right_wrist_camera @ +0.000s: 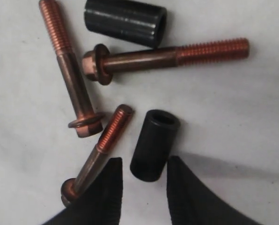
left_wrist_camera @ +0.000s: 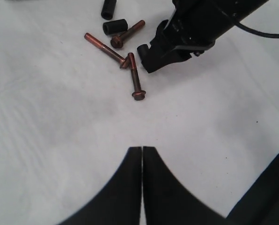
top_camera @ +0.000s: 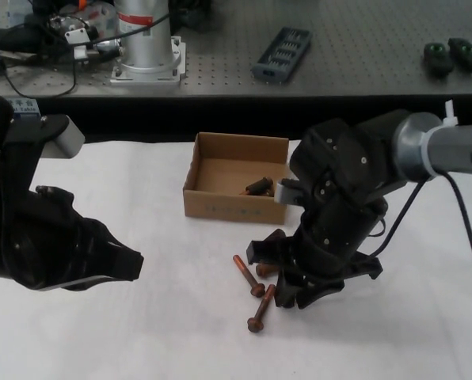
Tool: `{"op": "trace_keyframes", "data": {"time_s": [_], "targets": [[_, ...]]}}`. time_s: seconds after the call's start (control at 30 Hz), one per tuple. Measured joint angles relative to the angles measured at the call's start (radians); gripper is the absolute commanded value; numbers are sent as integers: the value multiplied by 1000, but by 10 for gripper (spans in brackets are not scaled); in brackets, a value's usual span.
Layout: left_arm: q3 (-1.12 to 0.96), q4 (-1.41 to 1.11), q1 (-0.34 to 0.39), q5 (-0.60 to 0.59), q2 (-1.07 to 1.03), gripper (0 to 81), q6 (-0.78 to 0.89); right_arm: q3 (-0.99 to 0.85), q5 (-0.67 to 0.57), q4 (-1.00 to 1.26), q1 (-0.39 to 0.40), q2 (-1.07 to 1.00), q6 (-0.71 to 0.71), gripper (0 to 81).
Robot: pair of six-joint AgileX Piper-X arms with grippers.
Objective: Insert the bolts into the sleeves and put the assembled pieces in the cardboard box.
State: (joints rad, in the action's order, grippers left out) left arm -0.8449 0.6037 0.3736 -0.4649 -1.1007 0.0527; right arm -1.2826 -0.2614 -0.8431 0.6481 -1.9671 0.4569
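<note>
Three copper bolts lie loose on the white cloth: one long bolt, one bolt beside a black sleeve, and one bolt next to a second sleeve. My right gripper is open, and its fingertips straddle the near end of that second sleeve. In the high view it hangs over the bolts just in front of the cardboard box. A dark assembled piece lies in the box. My left gripper is shut and empty, off to the left, facing the bolts.
The white cloth has free room in front and between the arms. Behind it a dark gap separates it from a perforated bench with a metal post, cables, a black rack and two small black parts.
</note>
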Motion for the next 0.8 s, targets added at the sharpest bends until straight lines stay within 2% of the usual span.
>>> {"op": "trace_keyframes", "data": {"time_s": [0.73,0.8], "targets": [[0,0,0,5,0,6,-1,-2,39,14,1,-11,0,252],[0,0,0,5,0,6,-9,-3,47,14,1,-11,0,232]]}}
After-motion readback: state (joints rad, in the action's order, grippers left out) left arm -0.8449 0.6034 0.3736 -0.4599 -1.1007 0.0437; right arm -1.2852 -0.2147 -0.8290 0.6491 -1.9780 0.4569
